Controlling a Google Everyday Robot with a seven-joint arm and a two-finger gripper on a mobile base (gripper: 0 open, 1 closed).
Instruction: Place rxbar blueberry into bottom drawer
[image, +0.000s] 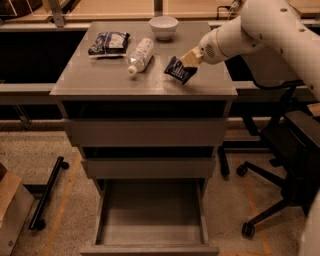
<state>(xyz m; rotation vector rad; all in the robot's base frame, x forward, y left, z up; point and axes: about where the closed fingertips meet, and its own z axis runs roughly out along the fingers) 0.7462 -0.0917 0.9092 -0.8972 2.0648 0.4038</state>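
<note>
Hand (186, 60) above cabinet (100, 76), around flat rxbar blueberry (177, 71)

The robot's arm is made of thick, smooth, glossy white shells, rounded and tubular. It narrows to a wrist cap with a cluster of small dark holes. Its short pale tan hand (186, 62) is above the right side of the grey metal counter (100, 82).
</note>
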